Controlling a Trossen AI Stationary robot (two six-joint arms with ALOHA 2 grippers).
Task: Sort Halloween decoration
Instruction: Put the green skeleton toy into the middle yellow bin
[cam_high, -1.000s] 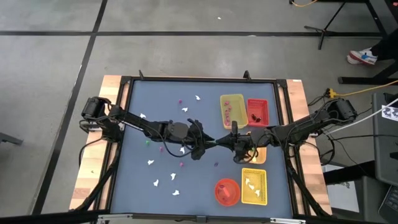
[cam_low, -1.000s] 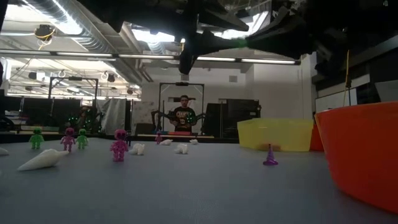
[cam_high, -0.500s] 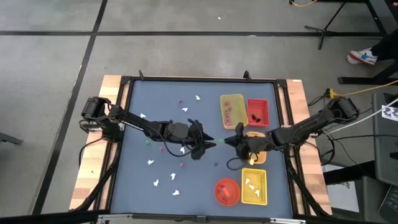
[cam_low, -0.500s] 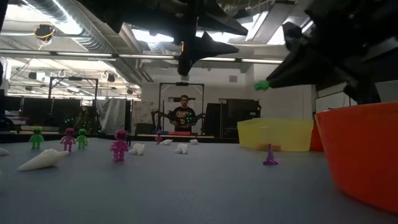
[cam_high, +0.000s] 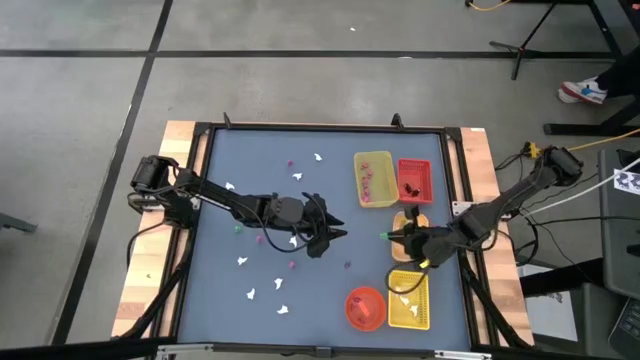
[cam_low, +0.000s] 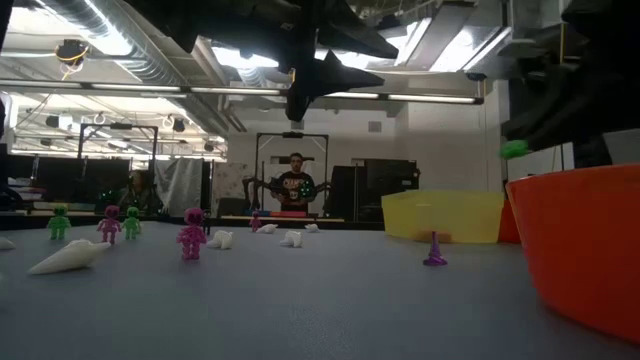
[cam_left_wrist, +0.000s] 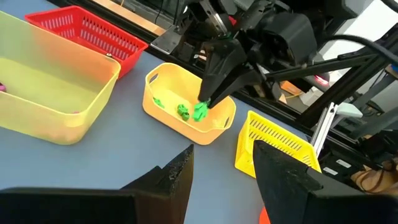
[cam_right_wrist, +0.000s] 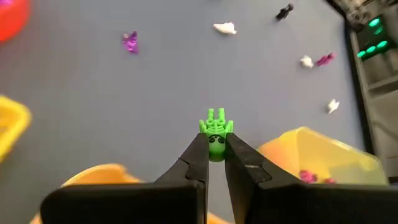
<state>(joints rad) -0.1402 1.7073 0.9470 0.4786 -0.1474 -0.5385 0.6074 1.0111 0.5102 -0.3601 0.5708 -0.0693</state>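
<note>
My right gripper (cam_high: 390, 236) is shut on a small green figure (cam_right_wrist: 216, 127), which hangs over the left rim of a small orange-yellow tray (cam_left_wrist: 166, 79). That tray holds other green bits (cam_left_wrist: 182, 111). My left gripper (cam_left_wrist: 221, 177) stands open with nothing between its fingers, above the table's middle (cam_high: 335, 228), pointing at the right gripper. White (cam_high: 250, 294), pink (cam_high: 291, 164) and green (cam_high: 238, 227) decoration pieces lie scattered on the blue table, mostly on its left half. My right gripper pinches the green figure between its two fingertips (cam_right_wrist: 200, 149). The end with the dark eye marks (cam_right_wrist: 216, 140) sits between the tips, and the rest sticks out beyond them. The fingers slant downward toward the table's left. The figure is lifted clear above the tray's rim (cam_left_wrist: 205, 121).
A yellow tray (cam_high: 373, 178) with pink bits and a red tray (cam_high: 414, 180) stand at the far right. Another yellow tray (cam_high: 409, 300) and a red-orange bowl (cam_high: 365, 307) stand at the near right. A person (cam_low: 296, 182) is in the room behind.
My right gripper has drawn away from my left gripper at the table's middle and gone toward the right edge, turning as it went. It carries the green figure, which now hangs by the orange-yellow tray.
</note>
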